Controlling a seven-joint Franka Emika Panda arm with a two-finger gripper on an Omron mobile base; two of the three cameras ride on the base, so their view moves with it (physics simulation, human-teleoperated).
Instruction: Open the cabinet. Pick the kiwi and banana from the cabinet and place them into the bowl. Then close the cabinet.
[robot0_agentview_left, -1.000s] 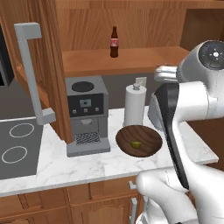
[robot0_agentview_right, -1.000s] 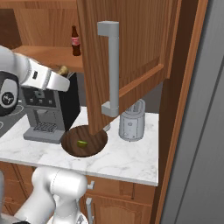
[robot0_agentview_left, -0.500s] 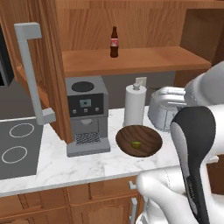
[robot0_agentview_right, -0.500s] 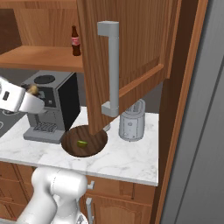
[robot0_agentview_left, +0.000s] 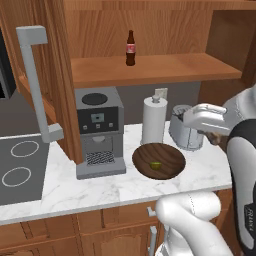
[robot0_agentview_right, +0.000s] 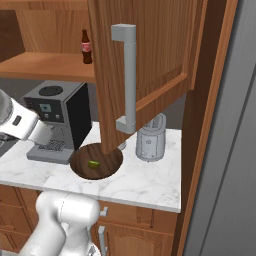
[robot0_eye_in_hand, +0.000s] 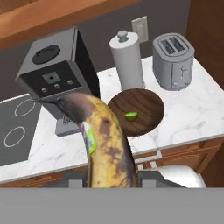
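The cabinet stands open, its left door (robot0_agentview_left: 30, 65) and right door (robot0_agentview_right: 150, 65) swung wide and its shelf (robot0_agentview_left: 150, 67) bare but for a bottle. My gripper (robot0_eye_in_hand: 111, 179) is shut on the banana (robot0_eye_in_hand: 103, 140), a yellow fruit with brown patches that rises large in the hand view. In the left base view the gripper (robot0_agentview_left: 214, 137) hangs well in front of the toaster. The dark wooden bowl (robot0_eye_in_hand: 144, 103) sits on the marble counter with the kiwi (robot0_eye_in_hand: 131, 116) inside; the kiwi (robot0_agentview_left: 155, 164) lies near the bowl's middle.
A dark red-labelled bottle (robot0_agentview_left: 130, 48) stands on the shelf. On the counter are a coffee machine (robot0_agentview_left: 99, 132), a paper towel roll (robot0_agentview_left: 153, 120) and a toaster (robot0_eye_in_hand: 173, 61). A stovetop (robot0_agentview_left: 17, 165) lies at the left. The right door (robot0_agentview_right: 150, 65) overhangs the bowl.
The hand has come down from shelf height to a height still well above the counter, in front of the bowl, carrying the banana with it. The kiwi and bowl have not moved.
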